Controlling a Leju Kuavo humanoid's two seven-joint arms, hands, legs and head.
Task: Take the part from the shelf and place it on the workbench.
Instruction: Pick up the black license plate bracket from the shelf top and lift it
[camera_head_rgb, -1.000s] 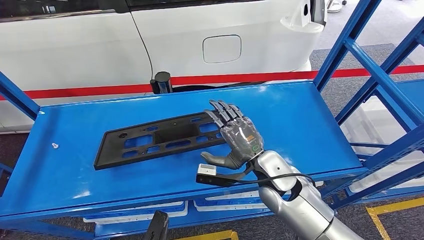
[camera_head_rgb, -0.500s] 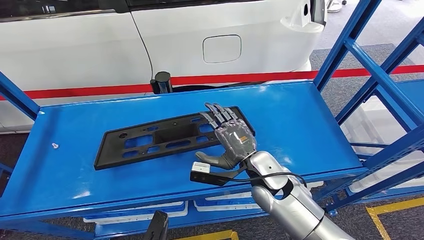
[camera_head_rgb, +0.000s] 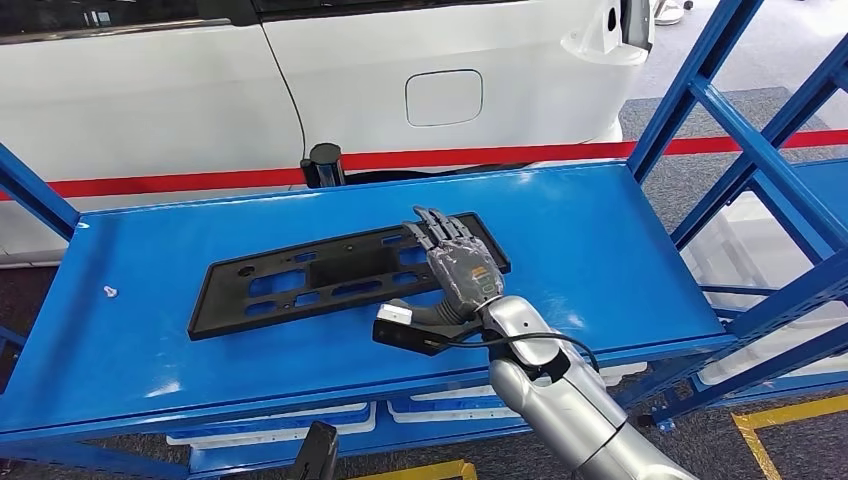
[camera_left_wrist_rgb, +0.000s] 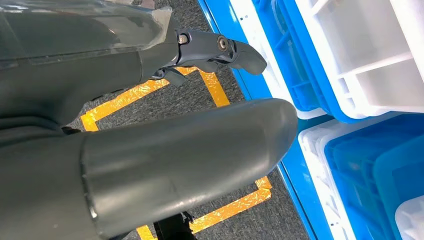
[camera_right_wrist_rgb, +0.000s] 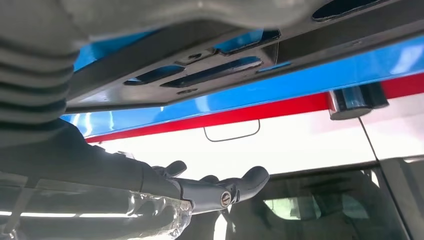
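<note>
A: Lying flat on the blue shelf (camera_head_rgb: 150, 330) is the part (camera_head_rgb: 300, 280), a long black plate with slots and small holes. It sits near the middle of the shelf, its long side running along the shelf's length.

B: And the right hand (camera_head_rgb: 455, 268)?

A: It is over the end of the part that lies nearer the shelf's blue upright (camera_head_rgb: 690, 90). The fingers (camera_head_rgb: 432, 228) are stretched out and lie across the top of that end; the thumb (camera_head_rgb: 420, 312) sits at the part's near edge. I cannot tell whether it has a grip yet.

B: What of the left hand (camera_left_wrist_rgb: 150, 125)?

A: It hangs low, below the shelf, over grey floor with yellow tape (camera_left_wrist_rgb: 120, 100) and beside blue and white bins (camera_left_wrist_rgb: 350, 60). Nothing is in it; how wide the fingers stand I cannot tell.

B: Anything behind the shelf?

A: A white car (camera_head_rgb: 400, 80), with a red barrier belt strung along it.
</note>
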